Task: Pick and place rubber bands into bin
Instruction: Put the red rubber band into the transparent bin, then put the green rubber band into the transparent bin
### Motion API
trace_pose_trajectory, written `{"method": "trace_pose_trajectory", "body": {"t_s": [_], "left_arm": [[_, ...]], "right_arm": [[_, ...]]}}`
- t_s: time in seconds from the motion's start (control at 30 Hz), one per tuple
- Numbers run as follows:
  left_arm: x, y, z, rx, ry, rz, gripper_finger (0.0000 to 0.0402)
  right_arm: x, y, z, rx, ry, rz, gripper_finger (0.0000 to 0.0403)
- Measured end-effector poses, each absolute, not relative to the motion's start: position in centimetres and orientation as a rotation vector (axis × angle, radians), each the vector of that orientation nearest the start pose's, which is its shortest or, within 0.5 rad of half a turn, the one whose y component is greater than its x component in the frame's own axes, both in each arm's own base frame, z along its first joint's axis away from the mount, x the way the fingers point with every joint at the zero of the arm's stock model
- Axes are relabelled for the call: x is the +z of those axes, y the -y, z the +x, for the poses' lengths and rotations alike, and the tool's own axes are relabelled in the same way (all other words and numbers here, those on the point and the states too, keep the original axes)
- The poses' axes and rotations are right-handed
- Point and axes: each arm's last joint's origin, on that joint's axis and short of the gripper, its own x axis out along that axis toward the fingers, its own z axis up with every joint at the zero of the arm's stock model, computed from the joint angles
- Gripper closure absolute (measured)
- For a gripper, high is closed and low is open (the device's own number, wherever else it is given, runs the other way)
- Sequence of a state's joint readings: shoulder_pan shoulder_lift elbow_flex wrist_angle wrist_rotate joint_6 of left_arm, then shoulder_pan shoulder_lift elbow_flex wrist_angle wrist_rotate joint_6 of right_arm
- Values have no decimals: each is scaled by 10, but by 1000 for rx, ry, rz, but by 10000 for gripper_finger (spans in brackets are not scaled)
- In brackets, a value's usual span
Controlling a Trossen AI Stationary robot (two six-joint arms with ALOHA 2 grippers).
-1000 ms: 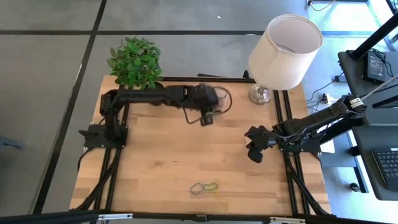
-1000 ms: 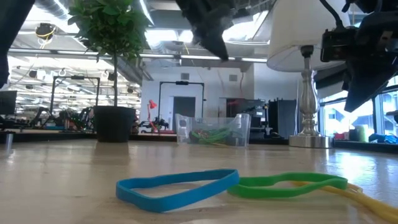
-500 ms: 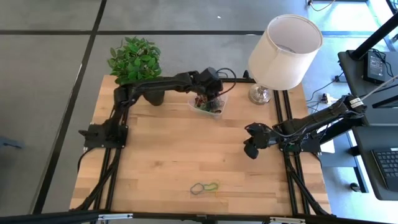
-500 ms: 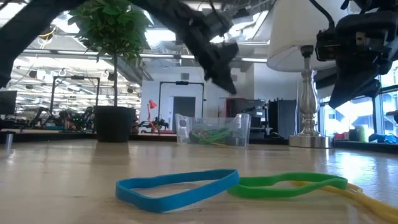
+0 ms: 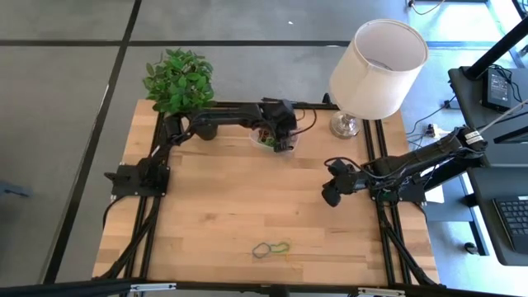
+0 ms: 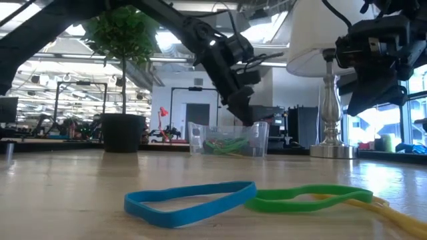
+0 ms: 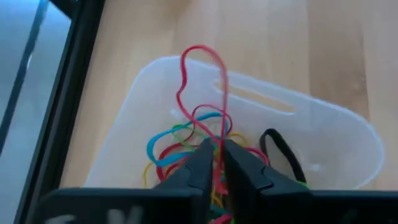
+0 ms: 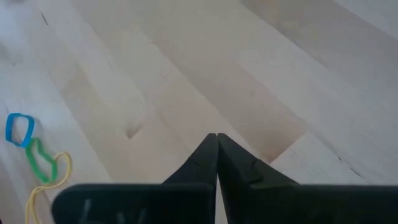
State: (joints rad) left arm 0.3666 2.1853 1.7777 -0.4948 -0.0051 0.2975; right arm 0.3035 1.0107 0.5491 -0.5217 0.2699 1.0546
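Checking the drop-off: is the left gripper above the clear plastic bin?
Yes: the left gripper hangs over the clear plastic bin, a red rubber band between its fingers.

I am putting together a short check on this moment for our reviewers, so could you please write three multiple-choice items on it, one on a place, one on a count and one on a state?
1. Where is the left gripper?
A. Over the clear plastic bin
B. Beside the white-shaded lamp
C. At the table's front edge

2. How many loose rubber bands lie together near the wooden table's front edge?
A. One
B. Three
C. Six

3. What is the red rubber band doing?
A. Lying flat on the table
B. Pinched between the left gripper's fingers above the bin
C. Hanging from the right gripper

Answers: 1 A, the high view shows that gripper above the bin. 2 B, the low view shows a blue, a green and a yellow band. 3 B, the left wrist view shows its loop rising from the nearly closed fingers.
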Motion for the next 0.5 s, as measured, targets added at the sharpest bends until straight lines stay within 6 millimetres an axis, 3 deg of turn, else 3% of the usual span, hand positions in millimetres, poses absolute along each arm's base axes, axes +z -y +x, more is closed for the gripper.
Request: {"method": "trace_pose_trajectory", "body": {"t_s": [0.27, 0.5], "left_arm": [[206, -177, 444, 284, -965, 67, 290], [234, -165, 437, 379, -995, 111, 273]], "right_arm": [[192, -46, 173, -455, -845, 698, 391], [193, -46, 174, -451, -837, 702, 391]]}}
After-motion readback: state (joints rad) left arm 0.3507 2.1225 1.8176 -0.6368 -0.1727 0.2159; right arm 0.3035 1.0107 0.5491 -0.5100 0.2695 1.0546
